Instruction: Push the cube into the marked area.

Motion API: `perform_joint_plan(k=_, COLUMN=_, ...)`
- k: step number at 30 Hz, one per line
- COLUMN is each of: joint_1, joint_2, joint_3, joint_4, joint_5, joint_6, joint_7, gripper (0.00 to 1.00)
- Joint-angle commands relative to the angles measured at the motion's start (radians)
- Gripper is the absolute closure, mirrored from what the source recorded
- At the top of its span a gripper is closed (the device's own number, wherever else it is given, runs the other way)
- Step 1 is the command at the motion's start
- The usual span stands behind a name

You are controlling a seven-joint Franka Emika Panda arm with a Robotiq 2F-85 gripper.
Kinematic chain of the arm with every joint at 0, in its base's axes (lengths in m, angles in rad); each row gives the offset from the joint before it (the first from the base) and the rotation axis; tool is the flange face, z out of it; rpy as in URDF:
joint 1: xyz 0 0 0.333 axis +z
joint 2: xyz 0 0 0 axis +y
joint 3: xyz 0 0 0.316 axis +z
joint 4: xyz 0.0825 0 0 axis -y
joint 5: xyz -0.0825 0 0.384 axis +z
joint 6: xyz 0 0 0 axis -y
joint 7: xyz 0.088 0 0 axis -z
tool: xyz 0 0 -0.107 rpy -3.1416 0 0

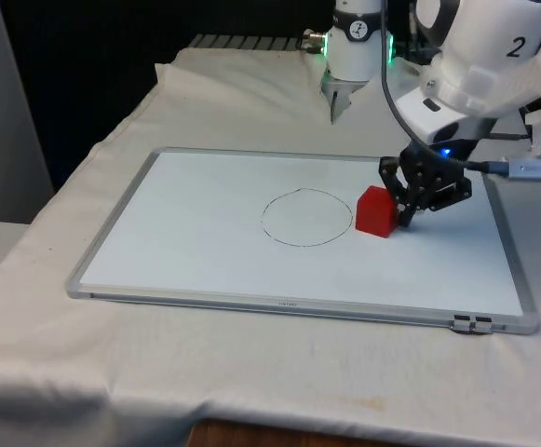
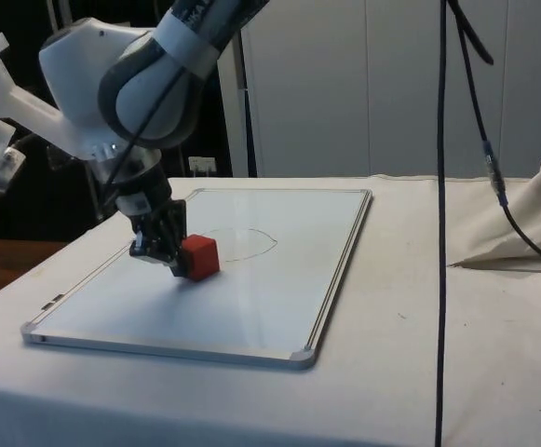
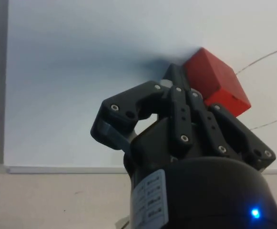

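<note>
- White cloth covers the table [image 1: 251, 391], and on it lies a framed whiteboard [image 1: 205, 261] with a thin circle [image 1: 307, 217] drawn near its middle — the marked area.
- Just outside that ring, at about 3 o'clock of it in the front view, sits the red cube [image 1: 376, 211]; its near edge touches or barely overlaps the line, while most of its body is on bare board.
- Pressed against the cube's outer side is the black gripper [image 1: 406, 210], tilted low to the board; in the wrist view its fingers [image 3: 179, 93] are drawn together into a narrow wedge, holding nothing, with the tip set against the cube [image 3: 214, 81].
- From the side view the gripper [image 2: 163, 250] stands to the left of the cube [image 2: 199, 256], with the circle [image 2: 242, 244] beyond it.
- By my reading the push is under way but unfinished — the cube is at the ring's border, and a further shove toward 9 o'clock in the front view is needed to bring it fully inside.
</note>
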Motion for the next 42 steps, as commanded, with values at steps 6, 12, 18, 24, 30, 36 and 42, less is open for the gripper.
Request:
perform_joint_plan(k=6, joint_1=0.004, joint_2=-0.016, joint_3=-0.009, joint_4=-0.029, joint_5=-0.045, joint_6=-0.004, joint_7=0.010, gripper=1.00)
perform_joint_plan(k=12, joint_1=-0.001, joint_2=-0.014, joint_3=-0.009, joint_4=-0.030, joint_5=-0.078, joint_6=-0.027, joint_7=0.009, gripper=1.00)
perform_joint_plan(k=18, joint_1=0.006, joint_2=-0.019, joint_3=-0.017, joint_4=-0.044, joint_5=-0.134, joint_6=-0.057, joint_7=0.019, gripper=1.00)
perform_joint_plan(k=24, joint_1=0.006, joint_2=-0.017, joint_3=-0.016, joint_4=-0.046, joint_5=-0.168, joint_6=-0.079, joint_7=0.022, gripper=1.00)
perform_joint_plan(k=30, joint_1=0.006, joint_2=-0.015, joint_3=-0.017, joint_4=-0.045, joint_5=-0.215, joint_6=-0.111, joint_7=0.025, gripper=1.00)
perform_joint_plan(k=36, joint_1=0.000, joint_2=-0.013, joint_3=-0.022, joint_4=-0.043, joint_5=-0.261, joint_6=-0.130, joint_7=0.031, gripper=1.00)
perform_joint_plan(k=42, joint_1=0.001, joint_2=-0.010, joint_3=-0.032, joint_4=-0.042, joint_5=-0.310, joint_6=-0.147, joint_7=0.043, gripper=1.00)
